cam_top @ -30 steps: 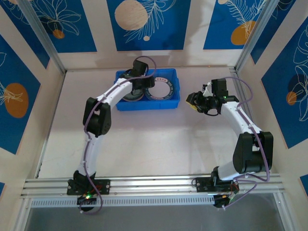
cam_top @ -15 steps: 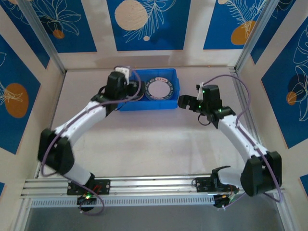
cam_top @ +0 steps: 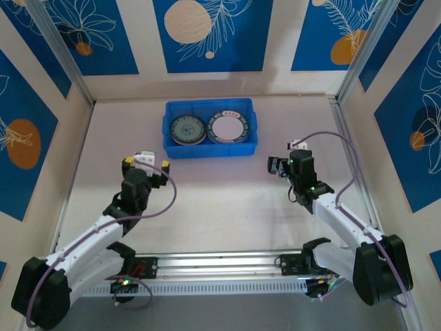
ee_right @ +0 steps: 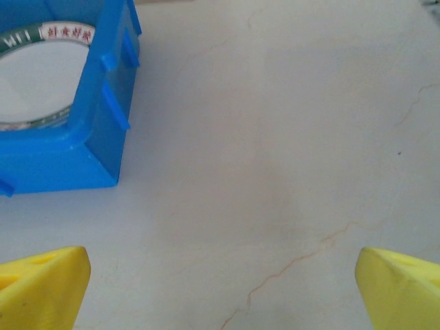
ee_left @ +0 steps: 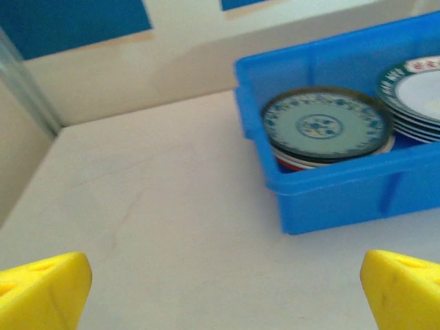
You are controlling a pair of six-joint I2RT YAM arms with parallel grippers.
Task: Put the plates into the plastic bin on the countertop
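The blue plastic bin [cam_top: 209, 153] stands at the back of the pale countertop [cam_top: 220, 200]. Inside lie two stacks of plates: a left stack topped by a pale green patterned plate [cam_top: 188, 129] and a right stack topped by a white plate with a dark rim [cam_top: 227, 128]. My left gripper [cam_top: 145, 163] hovers open in front of the bin's left corner, holding nothing. In the left wrist view the bin [ee_left: 330, 199] and the patterned plate [ee_left: 320, 127] lie ahead of the wide yellow fingertips [ee_left: 41, 289]. My right gripper [cam_top: 286, 160] is open and empty, right of the bin [ee_right: 62, 168].
An aluminium rail [cam_top: 220, 265] runs along the near edge by the arm bases. Blue and cream panelled walls [cam_top: 207, 34] close in the back and both sides. Bare countertop [ee_right: 275, 172] lies between the grippers and in front of the bin.
Both arms have drawn back from the bin toward the near edge. The left gripper came out of the bin and both sets of jaws have spread wide.
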